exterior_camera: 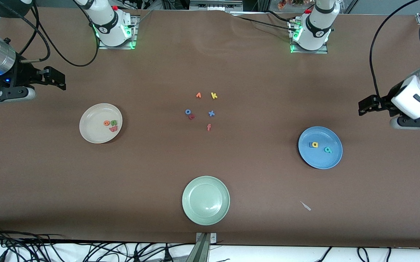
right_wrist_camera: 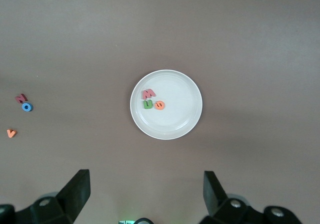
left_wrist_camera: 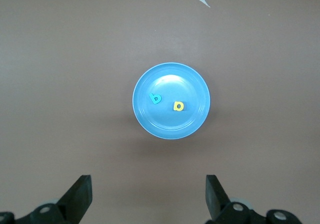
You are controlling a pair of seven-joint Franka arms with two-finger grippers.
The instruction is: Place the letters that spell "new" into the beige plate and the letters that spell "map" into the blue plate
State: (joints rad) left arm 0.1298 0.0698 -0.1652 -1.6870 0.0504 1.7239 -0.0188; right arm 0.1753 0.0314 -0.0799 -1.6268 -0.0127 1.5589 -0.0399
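Brown worktop (exterior_camera: 210, 65), wide and matte, with both arms waiting high at its ends. Left tool (left_wrist_camera: 149, 196) held above the worktop near the blue plate (exterior_camera: 332, 160), fingers spread wide, nothing between them. Right tool (right_wrist_camera: 146, 194) likewise up in the air near the beige plate (exterior_camera: 90, 127), fingers wide apart and holding nothing.

Below the right tool's camera, on the beige plate: orange "e" (exterior_camera: 106, 123), green "n" (exterior_camera: 114, 122) and salmon-red "w" (exterior_camera: 113, 128), bunched and touching. Below the left tool's camera, on the blue plate: yellow "a" (exterior_camera: 315, 145) with a periwinkle "m" (exterior_camera: 310, 145) tight against it, and teal "p" (exterior_camera: 328, 149) just beside them.

Pale green plate (exterior_camera: 195, 211) well apart from both tools, nearest the front camera. Between the two tools, mid-worktop, a loose cluster: yellow "k" (exterior_camera: 214, 95), small orange letter (exterior_camera: 198, 95), blue "x" (exterior_camera: 211, 113), blue "o" (exterior_camera: 187, 111) touching a red letter (exterior_camera: 192, 116), salmon "f" (exterior_camera: 209, 127). Small white scrap (exterior_camera: 306, 206) near the blue plate, toward the front camera.
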